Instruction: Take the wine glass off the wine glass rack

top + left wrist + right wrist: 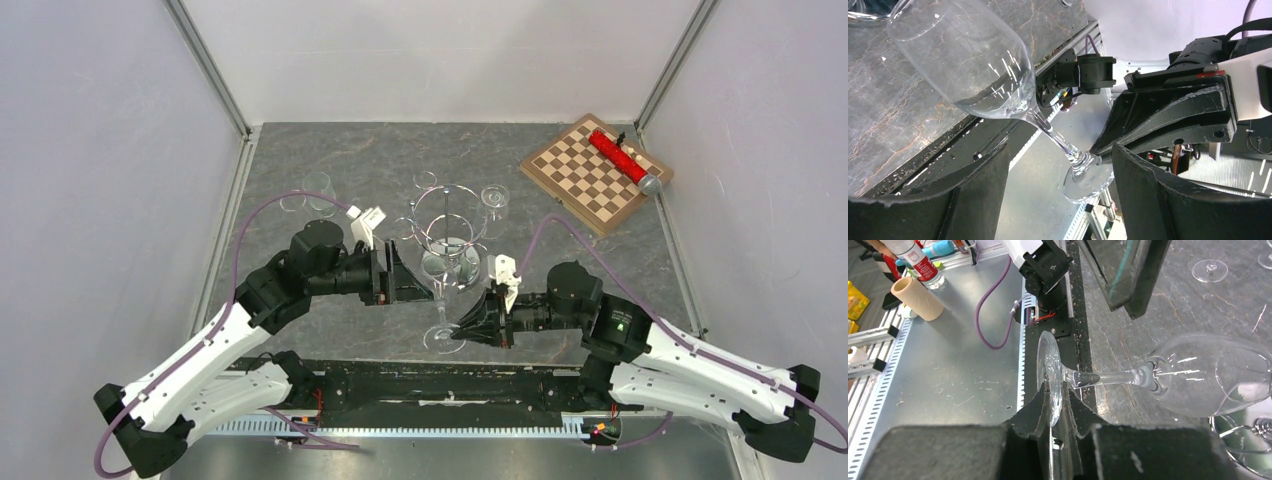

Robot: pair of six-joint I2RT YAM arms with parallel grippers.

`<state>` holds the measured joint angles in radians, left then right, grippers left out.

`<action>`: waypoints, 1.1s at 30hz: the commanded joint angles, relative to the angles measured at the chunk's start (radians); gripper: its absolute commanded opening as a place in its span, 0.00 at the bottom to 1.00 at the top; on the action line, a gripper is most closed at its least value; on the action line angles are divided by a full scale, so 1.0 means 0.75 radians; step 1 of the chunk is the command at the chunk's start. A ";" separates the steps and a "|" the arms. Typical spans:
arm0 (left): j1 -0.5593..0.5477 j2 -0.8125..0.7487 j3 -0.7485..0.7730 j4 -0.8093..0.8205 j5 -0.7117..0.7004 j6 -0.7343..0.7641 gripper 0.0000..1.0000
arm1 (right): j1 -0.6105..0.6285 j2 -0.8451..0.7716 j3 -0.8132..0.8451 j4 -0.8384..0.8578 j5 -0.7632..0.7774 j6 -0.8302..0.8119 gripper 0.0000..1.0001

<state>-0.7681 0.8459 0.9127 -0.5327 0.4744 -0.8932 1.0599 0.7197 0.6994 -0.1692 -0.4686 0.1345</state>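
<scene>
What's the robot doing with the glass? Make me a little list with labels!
Wine glass: tipped on its side, lifted off the table
Right gripper: shut on the rim of the glass's foot
Left gripper: open, fingers on either side of the stem
Wine glass rack: standing mid-table, next to the glass's bowl
Other glasses: on the table near the rack
Chessboard: far right corner

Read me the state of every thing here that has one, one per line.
Wine glass: tilted, foot clamped by the right end effector.
Right end effector: shut on the wine glass foot.
Left end effector: open, fingers either side of the stem.
Wine glass rack: upright.
</scene>
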 commanded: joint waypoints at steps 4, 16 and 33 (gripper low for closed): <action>-0.005 -0.069 -0.095 0.152 0.067 -0.145 0.80 | 0.078 0.004 0.086 0.313 0.106 -0.185 0.00; -0.005 -0.179 -0.227 0.206 0.078 -0.260 0.79 | 0.227 0.063 0.078 0.425 0.233 -0.381 0.00; -0.005 -0.286 -0.322 0.237 0.069 -0.355 0.51 | 0.441 0.211 0.149 0.439 0.461 -0.516 0.00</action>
<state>-0.7681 0.6537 0.6800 -0.3870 0.5091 -1.1179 1.3682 0.8791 0.7383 0.0315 -0.1917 -0.1963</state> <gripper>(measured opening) 0.548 0.104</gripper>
